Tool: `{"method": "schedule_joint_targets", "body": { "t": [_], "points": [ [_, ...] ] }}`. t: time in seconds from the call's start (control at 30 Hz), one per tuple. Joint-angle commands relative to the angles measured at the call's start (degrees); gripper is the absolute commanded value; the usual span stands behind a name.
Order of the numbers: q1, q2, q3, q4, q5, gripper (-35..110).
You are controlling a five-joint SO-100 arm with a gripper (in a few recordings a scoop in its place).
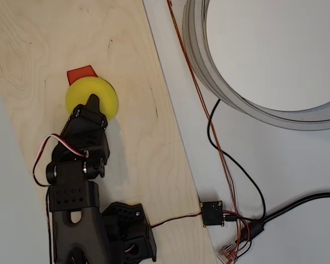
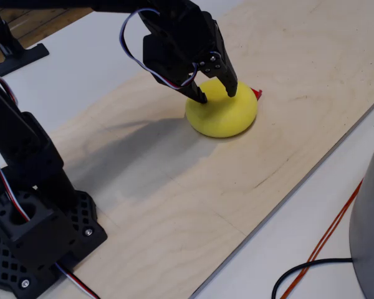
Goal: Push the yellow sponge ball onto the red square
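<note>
The yellow sponge ball [image 1: 99, 91] lies on the plywood board [image 1: 148, 159], and its far edge overlaps the red square [image 1: 81, 73]. In the fixed view the ball [image 2: 227, 118] hides most of the red square, leaving one red corner [image 2: 256, 93] peeking out behind it. My black gripper [image 2: 217, 94] is open, its two fingertips [image 2: 202, 98] set slightly apart and resting on the ball's upper near side. From overhead, the gripper [image 1: 91, 103] covers the ball's near edge.
A large grey round rim [image 1: 206, 66] lies on the white table right of the board. Orange and black cables [image 1: 220, 148] run down to a small black circuit box [image 1: 212, 213]. The arm's base [image 2: 31, 240] sits on the board's near end. A black stand [image 2: 15, 56] is at far left.
</note>
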State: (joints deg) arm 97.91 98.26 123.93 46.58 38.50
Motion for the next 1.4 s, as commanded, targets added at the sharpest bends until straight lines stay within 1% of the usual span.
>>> {"method": "schedule_joint_targets", "body": {
  "t": [0.0,0.37,1.37],
  "points": [
    [1.05,-1.32,-2.02,-1.58,1.14,15],
    [1.05,-5.62,-3.08,-5.54,0.97,15],
    [0.97,-10.28,-7.73,-9.49,0.88,15]
  ]
}}
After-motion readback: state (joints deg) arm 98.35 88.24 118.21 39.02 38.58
